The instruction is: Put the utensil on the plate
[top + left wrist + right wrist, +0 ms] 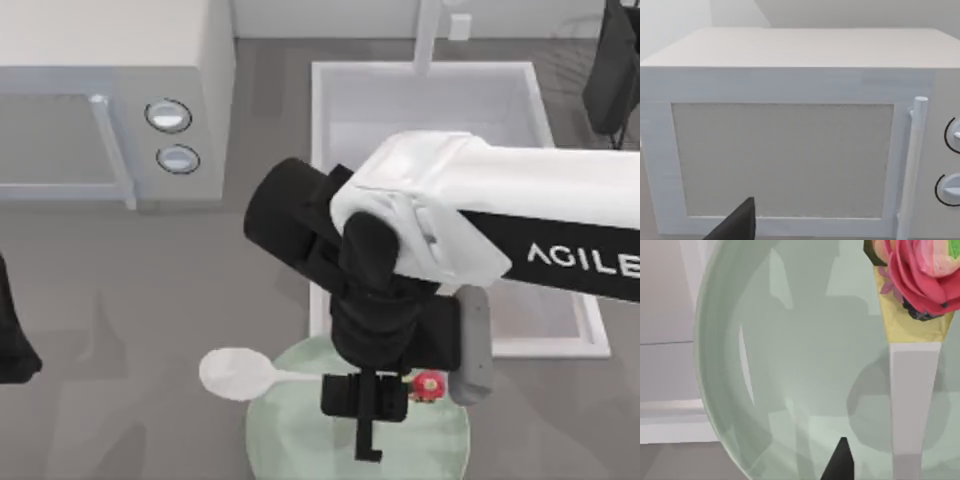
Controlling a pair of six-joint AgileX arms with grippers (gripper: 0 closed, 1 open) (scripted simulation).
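White broad-bowled spoon [240, 373] is clamped by its thin handle in my right gripper [365, 395] above the round pale green translucent plate [290, 440] from above, whose rim [710, 365] curves through the right wrist view.

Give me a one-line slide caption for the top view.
Right gripper holds a white spoon by its thin handle over the round pale green translucent plate.

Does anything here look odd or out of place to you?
Yes: the white spoon is held only half over the green plate, its bowl hanging over the rim. A pink flower decoration is on the end of the spoon's handle beside the right pincer.
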